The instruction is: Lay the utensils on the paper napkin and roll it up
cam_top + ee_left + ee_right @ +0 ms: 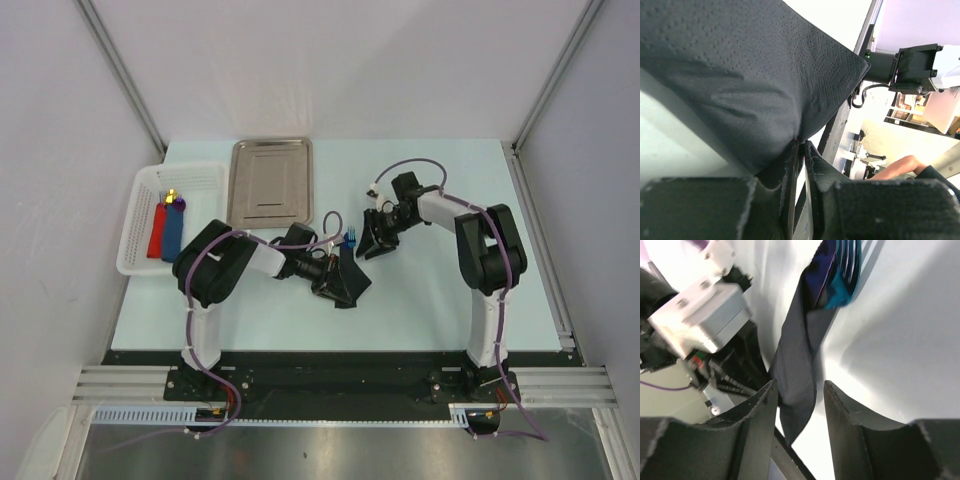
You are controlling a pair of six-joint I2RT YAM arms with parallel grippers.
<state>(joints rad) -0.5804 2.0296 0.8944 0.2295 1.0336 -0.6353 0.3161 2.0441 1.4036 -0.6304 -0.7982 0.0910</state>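
Left wrist view: your left jaws pinch the napkin [755, 85] edge; right wrist view: right jaws gape astride its fold. Likely limp, tearable: grip doubled layers beside the cutlery [837, 275].

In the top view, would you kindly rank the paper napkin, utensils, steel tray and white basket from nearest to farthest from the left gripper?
1. paper napkin, pinched in the left gripper.
2. utensils, just beyond it.
3. steel tray, farther back, leftward.
4. white basket, at the table's left edge.
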